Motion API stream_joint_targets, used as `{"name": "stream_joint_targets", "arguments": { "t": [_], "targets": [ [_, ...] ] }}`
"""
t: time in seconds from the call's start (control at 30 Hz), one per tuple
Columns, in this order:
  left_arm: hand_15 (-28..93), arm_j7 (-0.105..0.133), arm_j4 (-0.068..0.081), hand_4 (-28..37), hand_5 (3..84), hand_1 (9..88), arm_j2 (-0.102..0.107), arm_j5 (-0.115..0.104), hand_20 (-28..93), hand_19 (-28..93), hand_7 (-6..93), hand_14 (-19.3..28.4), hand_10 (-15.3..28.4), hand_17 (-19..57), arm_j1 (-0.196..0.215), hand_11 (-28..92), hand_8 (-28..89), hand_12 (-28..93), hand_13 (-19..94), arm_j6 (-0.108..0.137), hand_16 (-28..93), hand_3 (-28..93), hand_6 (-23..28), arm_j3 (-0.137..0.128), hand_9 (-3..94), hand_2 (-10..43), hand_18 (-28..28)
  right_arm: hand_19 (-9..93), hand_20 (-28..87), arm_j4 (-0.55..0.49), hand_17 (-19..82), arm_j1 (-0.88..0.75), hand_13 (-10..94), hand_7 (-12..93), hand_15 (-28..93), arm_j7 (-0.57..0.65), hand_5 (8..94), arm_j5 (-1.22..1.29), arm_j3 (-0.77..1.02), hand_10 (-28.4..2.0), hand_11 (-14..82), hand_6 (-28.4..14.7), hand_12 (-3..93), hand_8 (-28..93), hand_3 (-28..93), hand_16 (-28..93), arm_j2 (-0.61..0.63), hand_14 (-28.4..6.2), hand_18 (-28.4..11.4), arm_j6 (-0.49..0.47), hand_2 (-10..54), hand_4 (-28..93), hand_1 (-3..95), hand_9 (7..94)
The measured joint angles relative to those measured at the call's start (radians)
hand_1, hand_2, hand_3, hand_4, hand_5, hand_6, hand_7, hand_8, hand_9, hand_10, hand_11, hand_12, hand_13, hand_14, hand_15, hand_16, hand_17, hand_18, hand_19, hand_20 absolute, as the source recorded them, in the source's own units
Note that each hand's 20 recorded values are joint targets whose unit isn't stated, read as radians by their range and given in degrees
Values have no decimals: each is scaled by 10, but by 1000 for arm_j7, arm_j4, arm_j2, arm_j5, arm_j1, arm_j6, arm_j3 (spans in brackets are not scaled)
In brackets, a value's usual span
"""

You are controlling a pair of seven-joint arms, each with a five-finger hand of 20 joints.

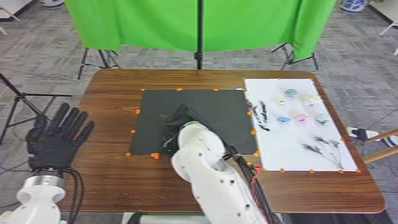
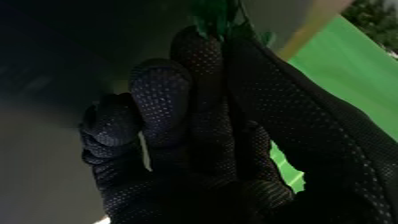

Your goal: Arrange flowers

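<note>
The left hand (image 1: 55, 142) is wide, fingers straight and pointing forward, at the left edge of the surface (image 1: 111, 185). The right arm (image 1: 206, 165) crosses the black mat (image 1: 158, 102), blocking part of it; the right hand (image 1: 185, 117), narrow, pinches something green and leafy (image 2: 211, 17). Farther right, flowers (image 1: 300, 118) and sprigs (image 1: 327, 150) lie on a white sheet (image 1: 275, 160).

2 views differing in brightness. Head view: bright, even light falling; white sheet (image 1: 275, 145) gleaming, black mat (image 1: 213, 100) reflecting little. Right wrist view: dim, deep shadow darkening foreground, green cloth (image 2: 342, 65) glowing brighter beyond.
</note>
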Motion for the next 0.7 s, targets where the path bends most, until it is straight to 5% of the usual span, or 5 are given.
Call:
{"name": "stream_joint_targets", "arguments": {
  "t": [0.3,0.7],
  "targets": [
    [156,-2,0,-283,411,255,14,0,144,242,73,123,132,-28,-11,95,-73,97,257,1,-30,704,71,21,357,127,141,931,405,38,409,-4,711,556,619,-10,615,-99,-26,-149,318,-64,506,154,718,458,-66,-123,-284,12,-95,-143,563,766],
    [163,0,1,-283,412,255,7,-2,143,245,74,130,135,-29,-9,92,-69,105,255,-5,-19,701,71,9,354,126,140,932,412,22,398,-15,684,596,678,-12,545,-73,-51,-178,392,-78,484,127,701,377,-31,-170,-284,2,-95,-191,525,699]
  ]
}}
